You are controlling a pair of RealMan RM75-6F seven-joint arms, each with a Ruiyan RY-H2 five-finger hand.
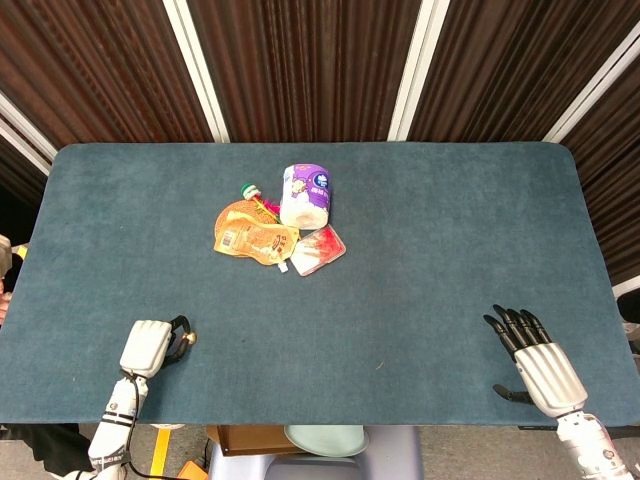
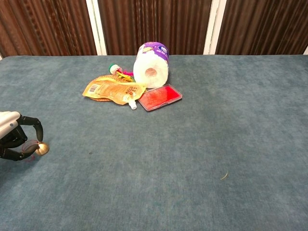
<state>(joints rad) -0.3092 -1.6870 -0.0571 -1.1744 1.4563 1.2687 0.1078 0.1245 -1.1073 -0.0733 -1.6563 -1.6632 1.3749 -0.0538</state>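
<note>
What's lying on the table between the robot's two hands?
Nothing but bare blue table between the left hand, which pinches a small brass ball, and the right hand, per the head view.

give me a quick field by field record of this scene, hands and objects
left hand: the left hand pinches a small brass-coloured ball between curled fingers, low over the table near its front left edge
right hand: the right hand holds nothing, fingers apart, at the front right of the table
cluster: toilet paper roll on its side; orange pouch to its left; red flat case in front of the roll
behind pouch: a small green-capped item, too small to identify
backdrop: dark curtains
</note>
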